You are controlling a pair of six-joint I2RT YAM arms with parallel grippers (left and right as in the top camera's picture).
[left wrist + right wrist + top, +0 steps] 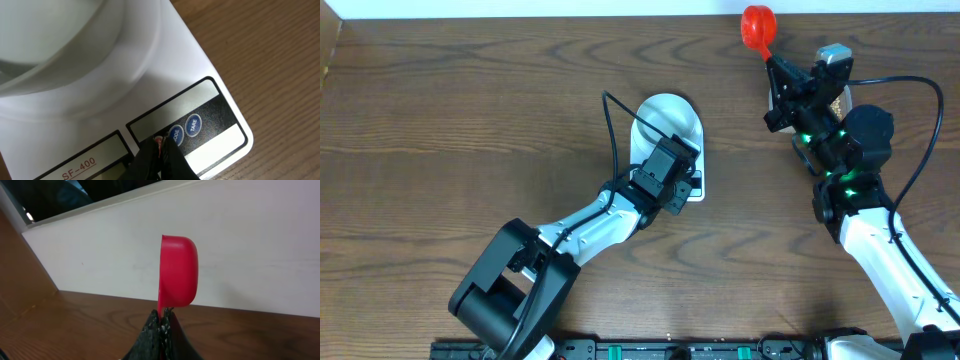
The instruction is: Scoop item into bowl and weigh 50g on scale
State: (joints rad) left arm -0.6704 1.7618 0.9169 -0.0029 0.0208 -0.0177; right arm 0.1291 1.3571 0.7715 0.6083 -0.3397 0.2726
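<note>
The white scale (692, 128) lies mid-table with the pale bowl (665, 118) standing on it. My left gripper (686, 180) is shut with nothing in it. Its tips (161, 142) press down at the scale's (210, 60) button edge, right beside the blue MODE button (176, 133) and near the TARE button (193, 124). The bowl (75, 45) fills the upper left of the left wrist view. My right gripper (772, 58) is shut on the handle of a red scoop (758, 27) at the back right. The scoop (177, 270), above the right gripper (163, 314), is turned on its side. Beans show only as a tan patch (839, 100) under the right arm.
The wall (250, 240) runs close behind the scoop along the table's far edge. The right arm (865, 200) stretches along the right side and the left arm (560, 245) comes in from the front left. Bare wooden tabletop (450, 110) spreads to the left.
</note>
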